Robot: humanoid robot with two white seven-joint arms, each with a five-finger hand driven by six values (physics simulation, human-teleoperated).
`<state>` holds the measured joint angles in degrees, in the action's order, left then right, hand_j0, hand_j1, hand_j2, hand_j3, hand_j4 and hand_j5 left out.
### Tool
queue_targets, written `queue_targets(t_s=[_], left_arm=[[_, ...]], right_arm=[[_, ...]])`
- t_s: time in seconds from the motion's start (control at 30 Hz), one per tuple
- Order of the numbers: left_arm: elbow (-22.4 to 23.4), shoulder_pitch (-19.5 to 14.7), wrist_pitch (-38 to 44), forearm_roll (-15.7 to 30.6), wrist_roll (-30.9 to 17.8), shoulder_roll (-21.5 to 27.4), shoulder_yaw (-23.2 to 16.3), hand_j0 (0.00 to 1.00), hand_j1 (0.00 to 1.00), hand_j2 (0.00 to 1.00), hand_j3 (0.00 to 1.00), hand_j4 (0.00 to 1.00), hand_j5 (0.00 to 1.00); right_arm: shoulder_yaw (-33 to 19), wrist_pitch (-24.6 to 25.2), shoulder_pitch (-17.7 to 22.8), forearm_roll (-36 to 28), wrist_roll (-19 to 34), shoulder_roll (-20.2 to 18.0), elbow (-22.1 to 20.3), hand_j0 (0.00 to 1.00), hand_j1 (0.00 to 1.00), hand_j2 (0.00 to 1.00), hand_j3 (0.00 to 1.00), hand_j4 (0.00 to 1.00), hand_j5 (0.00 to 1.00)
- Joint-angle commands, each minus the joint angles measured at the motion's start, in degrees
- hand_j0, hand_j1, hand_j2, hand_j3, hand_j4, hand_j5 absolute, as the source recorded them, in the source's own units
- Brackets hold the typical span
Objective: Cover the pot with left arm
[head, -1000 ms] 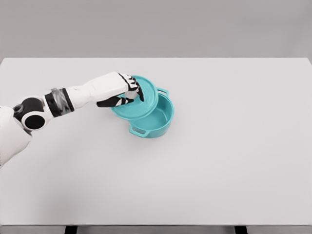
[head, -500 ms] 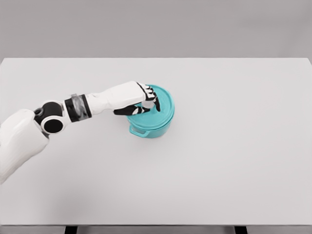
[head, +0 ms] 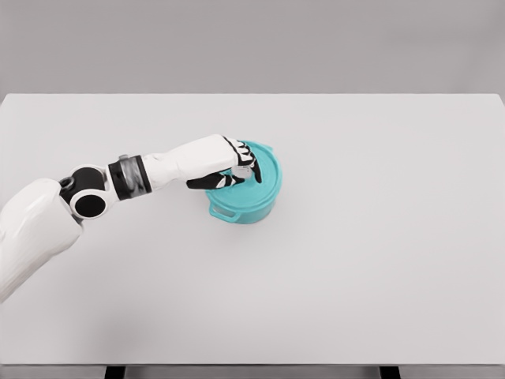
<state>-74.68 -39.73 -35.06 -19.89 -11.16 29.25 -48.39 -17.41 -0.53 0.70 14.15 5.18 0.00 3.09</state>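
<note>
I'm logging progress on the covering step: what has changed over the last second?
The lid, held tilted over the pot's left rim a second ago, was carried right and lowered flat onto the pot. The left hand followed and still grips the lid's knob. The pot stayed put on the table.

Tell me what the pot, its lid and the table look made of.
Pot and lid: uniform teal, matte, no glints; could be enamelled metal or plastic, the render leaves it open. Table: flat, pale grey, ungrained, laminate-like. The left robot hand grips the lid.
</note>
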Motion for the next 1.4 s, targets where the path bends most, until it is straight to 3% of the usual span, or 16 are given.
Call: queue_targets(t_s=[0.0,1.0,1.37], left_arm=[[0.5,0.0,0.1,0.4,0.1,0.0,0.1,0.52,0.52,0.52,0.52,0.52,0.52],[1.6,-0.6,0.1,0.3,0.0,-1.2,0.0,0.54,0.54,0.54,0.54,0.54,0.54],[1.7,-0.6,0.1,0.1,0.0,-1.4,0.1,0.63,0.63,0.63,0.63,0.63,0.63]], right_arm=[[0.0,0.0,0.0,0.0,0.0,0.0,0.0,1.0,1.0,1.0,1.0,1.0,1.0],[0.0,0.0,0.0,0.0,0.0,0.0,0.1,1.0,1.0,1.0,1.0,1.0,1.0],[0.0,0.0,0.0,0.0,0.0,0.0,0.1,1.0,1.0,1.0,1.0,1.0,1.0]])
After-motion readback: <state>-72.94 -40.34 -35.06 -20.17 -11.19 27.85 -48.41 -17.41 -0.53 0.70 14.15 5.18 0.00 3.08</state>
